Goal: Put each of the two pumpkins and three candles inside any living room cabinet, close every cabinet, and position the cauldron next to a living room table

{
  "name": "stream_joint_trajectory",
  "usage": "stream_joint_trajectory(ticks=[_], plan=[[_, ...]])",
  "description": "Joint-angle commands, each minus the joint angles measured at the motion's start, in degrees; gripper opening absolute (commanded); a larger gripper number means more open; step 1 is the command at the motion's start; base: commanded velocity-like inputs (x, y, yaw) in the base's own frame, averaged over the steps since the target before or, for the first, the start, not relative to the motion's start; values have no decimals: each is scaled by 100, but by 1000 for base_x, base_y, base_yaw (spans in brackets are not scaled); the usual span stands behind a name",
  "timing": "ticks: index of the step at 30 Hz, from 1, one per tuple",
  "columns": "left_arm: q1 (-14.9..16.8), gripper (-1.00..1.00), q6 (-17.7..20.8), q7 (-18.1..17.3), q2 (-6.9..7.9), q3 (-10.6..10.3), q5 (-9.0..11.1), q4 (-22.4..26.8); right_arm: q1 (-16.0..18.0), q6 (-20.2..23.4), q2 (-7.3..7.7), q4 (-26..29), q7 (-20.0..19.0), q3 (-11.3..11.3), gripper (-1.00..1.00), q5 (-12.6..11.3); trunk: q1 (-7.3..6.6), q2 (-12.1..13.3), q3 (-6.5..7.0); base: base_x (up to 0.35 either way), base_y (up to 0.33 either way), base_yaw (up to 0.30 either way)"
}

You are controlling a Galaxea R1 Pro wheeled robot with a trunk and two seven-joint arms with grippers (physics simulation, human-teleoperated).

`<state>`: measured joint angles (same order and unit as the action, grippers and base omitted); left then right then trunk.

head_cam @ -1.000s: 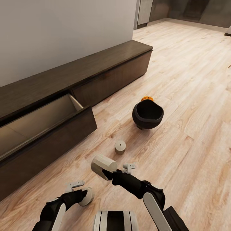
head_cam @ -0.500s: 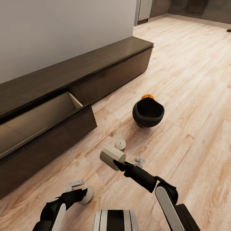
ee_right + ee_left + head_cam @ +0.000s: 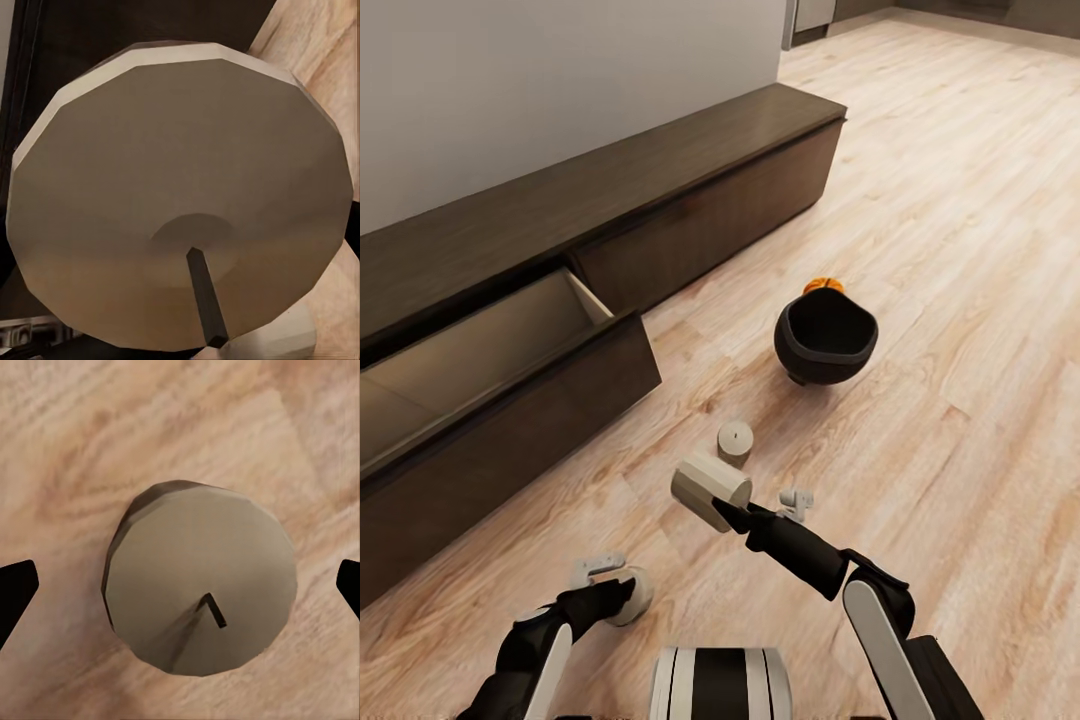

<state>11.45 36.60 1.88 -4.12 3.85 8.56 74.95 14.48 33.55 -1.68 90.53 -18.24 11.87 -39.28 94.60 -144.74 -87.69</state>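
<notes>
While the right hand (image 3: pixel 728 508) is clamped on a pale candle (image 3: pixel 709 490) held off the floor (image 3: pixel 960 300), the head view shows the cauldron (image 3: pixel 825 338) standing beyond, a pumpkin (image 3: pixel 823 285) behind it and the cabinet (image 3: pixel 660 190) with one drawer (image 3: pixel 490 360) pulled out. Another candle (image 3: pixel 735 441) stands nearby.

From the left wrist, the left hand (image 3: pixel 180 589) gapes wide around a third candle (image 3: pixel 199 598), not touching.

From the right wrist, the held candle's top (image 3: pixel 180 195) looms close.

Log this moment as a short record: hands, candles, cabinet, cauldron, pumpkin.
right hand: holds a candle above the floor
left hand: open over a second candle standing on the floor
third candle: upright on the floor
cabinet: one drawer open
cauldron: on the floor
pumpkin: behind the cauldron, partly hidden
</notes>
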Motion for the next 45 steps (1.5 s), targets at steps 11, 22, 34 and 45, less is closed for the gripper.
stream_joint_trajectory(ticks=[11, 22, 34, 45], plan=[[59, 100, -122, 15, -9, 10, 73, -118, 2, 38, -9, 0, -22, -2, -100, -46, 27, -16, -248, 0, 0, 0], [59, 100, -135, 7, -13, 2, 75, -121, 2, 38, -36, -8, 30, 7, -100, -45, 35, -20, -314, 0, 0, 0], [59, 100, -144, -46, -9, 2, 75, -122, 7, 38, -43, -18, 32, 17, -100, -36, 35, -20, -314, 0, 0, 0], [59, 100, -146, -64, -8, 2, 84, -130, 7, 38, -43, -22, 32, 17, -100, -36, 40, -23, -358, 0, 0, 0]])
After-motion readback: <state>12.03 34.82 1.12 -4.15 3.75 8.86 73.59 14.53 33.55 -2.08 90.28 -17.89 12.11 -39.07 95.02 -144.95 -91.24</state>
